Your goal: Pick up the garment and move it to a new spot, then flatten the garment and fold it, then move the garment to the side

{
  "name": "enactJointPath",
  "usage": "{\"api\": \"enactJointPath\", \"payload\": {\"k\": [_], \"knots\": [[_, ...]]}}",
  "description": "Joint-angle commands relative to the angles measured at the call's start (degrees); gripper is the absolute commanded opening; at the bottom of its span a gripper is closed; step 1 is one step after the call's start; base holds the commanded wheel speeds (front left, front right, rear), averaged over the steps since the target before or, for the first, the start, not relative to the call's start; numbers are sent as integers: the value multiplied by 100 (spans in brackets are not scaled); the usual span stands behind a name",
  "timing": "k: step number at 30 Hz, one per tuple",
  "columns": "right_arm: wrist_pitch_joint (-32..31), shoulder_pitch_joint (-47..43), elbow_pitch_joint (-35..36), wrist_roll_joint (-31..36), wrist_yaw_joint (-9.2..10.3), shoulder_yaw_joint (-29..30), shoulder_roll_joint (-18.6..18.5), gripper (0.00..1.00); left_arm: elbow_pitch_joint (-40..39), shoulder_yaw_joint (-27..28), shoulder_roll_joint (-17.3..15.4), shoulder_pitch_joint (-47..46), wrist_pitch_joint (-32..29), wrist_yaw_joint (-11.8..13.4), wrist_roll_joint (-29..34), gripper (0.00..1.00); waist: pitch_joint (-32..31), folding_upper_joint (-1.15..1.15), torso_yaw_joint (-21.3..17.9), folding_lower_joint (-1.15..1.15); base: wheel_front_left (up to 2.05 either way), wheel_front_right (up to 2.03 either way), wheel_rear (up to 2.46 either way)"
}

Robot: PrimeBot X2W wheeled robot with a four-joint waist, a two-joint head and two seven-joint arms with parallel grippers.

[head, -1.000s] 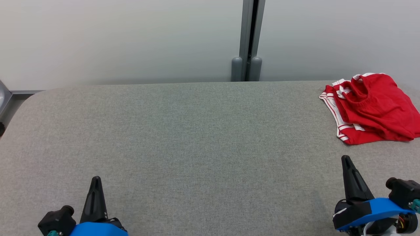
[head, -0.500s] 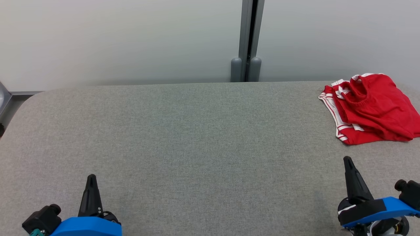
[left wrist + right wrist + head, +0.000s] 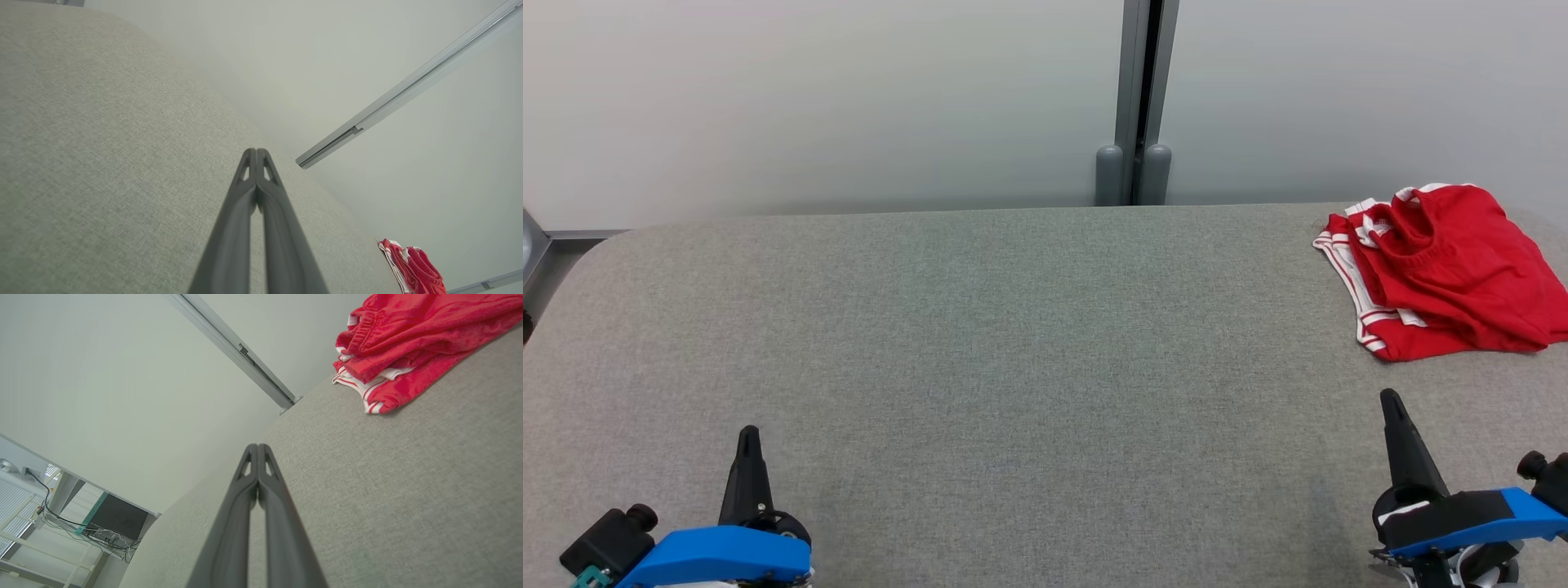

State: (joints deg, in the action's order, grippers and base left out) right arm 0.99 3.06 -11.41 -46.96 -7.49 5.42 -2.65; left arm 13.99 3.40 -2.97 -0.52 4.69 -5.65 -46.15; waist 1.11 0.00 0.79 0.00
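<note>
A red garment [image 3: 1450,273] with white striped trim lies folded in a loose pile at the far right of the grey table [image 3: 1013,327]. It also shows as the garment [image 3: 412,267] in the left wrist view and the garment [image 3: 412,339] in the right wrist view. My left gripper [image 3: 747,433] sits low at the near left, shut and holding nothing. My right gripper [image 3: 1388,400] stands at the near right, just short of the garment, shut and holding nothing. Both pairs of tips, left gripper [image 3: 256,152] and right gripper [image 3: 257,447], are pressed together over bare cloth.
A pale wall with a grey vertical post [image 3: 1135,98] runs behind the table. The table's rounded left corner [image 3: 613,245] drops off to the floor. In the right wrist view a desk with cables [image 3: 102,522] stands beyond the table's end.
Both grippers have turned somewhat, nearly in place; neither one moved higher or lower. The whole head picture has shifted a little. The garment lies as before.
</note>
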Motion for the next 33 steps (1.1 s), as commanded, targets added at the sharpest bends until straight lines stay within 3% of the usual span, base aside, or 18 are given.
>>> {"api": "enactJointPath", "payload": {"k": [1,33], "knots": [[-32,169,49,-209,0,21,-26,0,-75,53,-9,-185,-40,-27,-201,0,-2,0,-1,0,0,0,0],[-374,256,-96,-2227,-1,68,-30,0,-42,182,0,-397,-554,-109,-2257,0,-36,0,-31,0,0,0,0]]}}
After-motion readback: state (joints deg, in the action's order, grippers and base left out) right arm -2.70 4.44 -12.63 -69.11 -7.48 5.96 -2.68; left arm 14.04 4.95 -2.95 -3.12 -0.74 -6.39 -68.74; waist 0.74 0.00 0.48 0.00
